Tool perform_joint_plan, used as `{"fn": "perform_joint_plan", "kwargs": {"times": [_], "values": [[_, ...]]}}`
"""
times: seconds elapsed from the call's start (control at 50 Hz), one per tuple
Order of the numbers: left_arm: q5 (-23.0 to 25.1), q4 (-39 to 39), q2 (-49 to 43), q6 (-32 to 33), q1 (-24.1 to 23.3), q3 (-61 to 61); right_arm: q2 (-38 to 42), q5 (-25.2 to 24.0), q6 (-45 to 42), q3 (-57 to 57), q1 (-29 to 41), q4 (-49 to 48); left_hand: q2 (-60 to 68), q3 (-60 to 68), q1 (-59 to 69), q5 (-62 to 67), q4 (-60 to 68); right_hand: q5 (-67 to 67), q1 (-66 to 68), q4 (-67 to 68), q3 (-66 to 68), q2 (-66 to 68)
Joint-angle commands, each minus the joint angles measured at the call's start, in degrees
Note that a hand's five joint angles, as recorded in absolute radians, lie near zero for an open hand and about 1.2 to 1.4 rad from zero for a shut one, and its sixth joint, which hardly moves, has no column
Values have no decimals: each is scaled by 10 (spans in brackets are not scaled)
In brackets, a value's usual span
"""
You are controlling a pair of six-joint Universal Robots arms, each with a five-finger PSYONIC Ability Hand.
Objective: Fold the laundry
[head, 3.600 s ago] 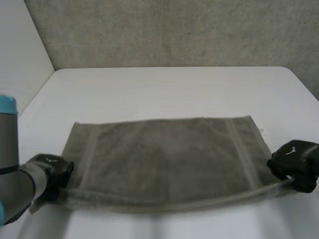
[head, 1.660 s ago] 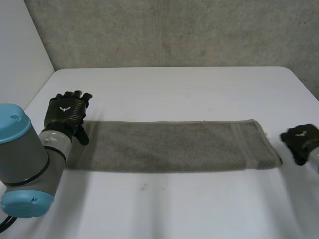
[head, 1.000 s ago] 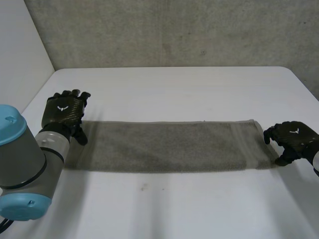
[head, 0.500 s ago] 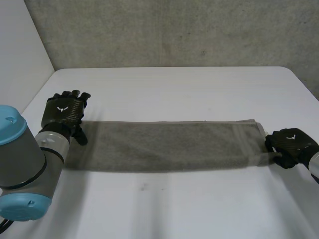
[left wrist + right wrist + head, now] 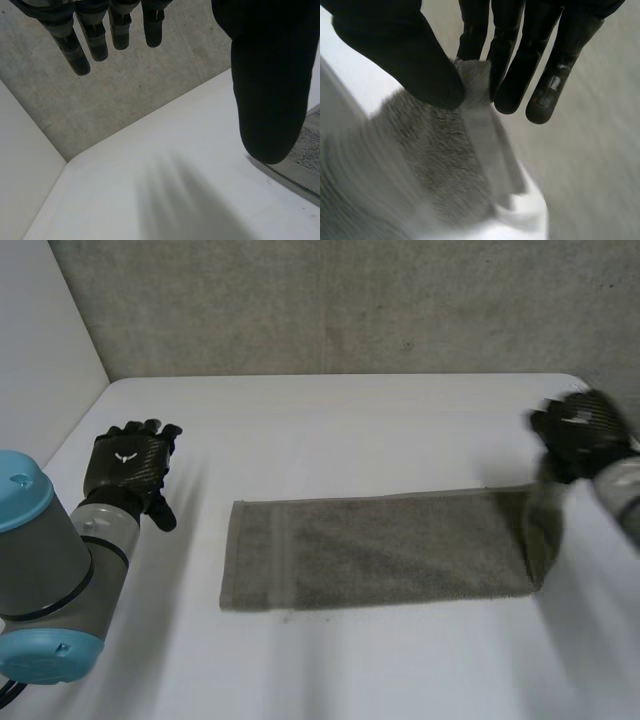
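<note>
The grey towel [image 5: 380, 550] lies as a long folded band across the middle of the white counter [image 5: 330, 420], running left to right and closer to the near edge than the far one. Its left end lies flat, with a woven stripe just inside that end. Its right end is lifted off the counter and hangs from the right hand [image 5: 578, 432], which is raised near the counter's right edge, toward the far right corner. In the right wrist view the thumb [image 5: 405, 55] and the fingers [image 5: 507, 65] pinch the tip of that end between them – the cloth drops away below the pinch.

The left hand [image 5: 128, 465] is over the counter's left side, near the left edge and apart from the towel's flat end. Its fingers [image 5: 75, 47] are straight and slightly spread, the thumb [image 5: 270, 85] held away from them – they hold nothing.
</note>
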Motion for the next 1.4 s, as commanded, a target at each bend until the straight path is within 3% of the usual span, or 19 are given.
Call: {"fn": "perform_joint_plan", "kwargs": {"times": [0.02, 0.06, 0.18, 0.36, 0.38, 0.4, 0.44, 0.48, 0.66, 0.8, 0.94, 0.98, 1.0, 1.04, 1.06, 1.08, 1.1, 1.28, 1.4], "values": [[-1, 0, 8, 0, -1, -3, 17, -22, 5, -13, 179, -69, 5, 2, -5, -18, 3, 137, 259, 116, 124, 126], [-1, 1, 9, 0, -1, -4, 67, -38, 7, -30, 260, -94, 5, 2, -5, -18, 3, 137, 259, 116, 124, 126], [-1, 1, 10, 0, -1, -5, 164, -51, 9, -70, 365, -96, 5, 2, -5, -18, 3, 137, 259, 116, 124, 126], [-1, 1, 11, -1, -3, -7, 204, -45, 24, -82, 405, -94, 5, 2, -5, -18, 3, 112, 234, 92, 99, 101], [-1, 1, 11, -1, -3, -7, 196, -39, 39, -82, 404, -93, 5, 2, -5, -18, 3, -116, 6, -136, -129, -127], [-1, 1, 11, -1, -6, -8, 196, -39, 39, -82, 404, -93, 5, 2, -5, -18, 3, -118, 4, -139, -131, -129], [-1, 1, 11, -4, -8, -9, 162, -36, 90, -76, 401, -89, 5, 2, -5, -18, 3, -547, -425, -567, -560, -558], [-1, 1, 11, -6, -10, -10, 138, -34, 123, -73, 390, -82, 5, 2, -5, -18, 3, -563, -441, -584, -576, -574], [6, 1, 9, -71, -59, -6, 37, -30, 276, -21, 215, 48, 5, 2, -5, -18, 3, -563, -441, -584, -576, -574], [35, 0, -6, -100, -95, 15, 5, -33, 265, 68, 140, 63, 6, 3, -5, -18, 4, -563, -441, -584, -576, -574], [35, 0, -94, -94, -145, 46, 1, -34, 215, 144, 88, 32, 7, 4, -3, -16, 5, -563, -441, -584, -576, -574], [35, 1, -105, -94, -145, 47, 7, -37, 188, 170, 72, 10, 6, 3, -5, -18, 4, -397, -275, -417, -410, -408], [34, 1, -110, -94, -145, 46, 7, -37, 188, 170, 72, 10, 6, 3, -5, -18, 4, -396, -274, -416, -409, -407], [34, 1, -112, -94, -145, 46, 21, -38, 167, 178, 67, -18, 6, 3, -5, -18, 4, -121, 0, -142, -135, -132], [34, 0, -112, -94, -142, 45, 21, -38, 167, 178, 67, -18, 7, 4, -3, -16, 5, -120, 2, -140, -133, -131], [34, 0, -112, -94, -142, 45, 38, -38, 157, 177, 68, -31, 7, 4, -3, -16, 5, 65, 187, 44, 52, 54], [34, -2, -109, -94, -139, 44, 51, -31, 147, 171, 68, -37, 6, 3, -5, -18, 4, 136, 258, 116, 123, 125], [29, -9, -70, -96, -128, 27, 38, -23, 78, 106, 98, -44, 5, 2, -5, -18, 3, 137, 259, 116, 124, 126], [0, -9, -34, -96, -115, 24, 36, -3, 88, -18, 281, -27, 5, 2, -5, -18, 3, 137, 259, 116, 124, 126]]}}
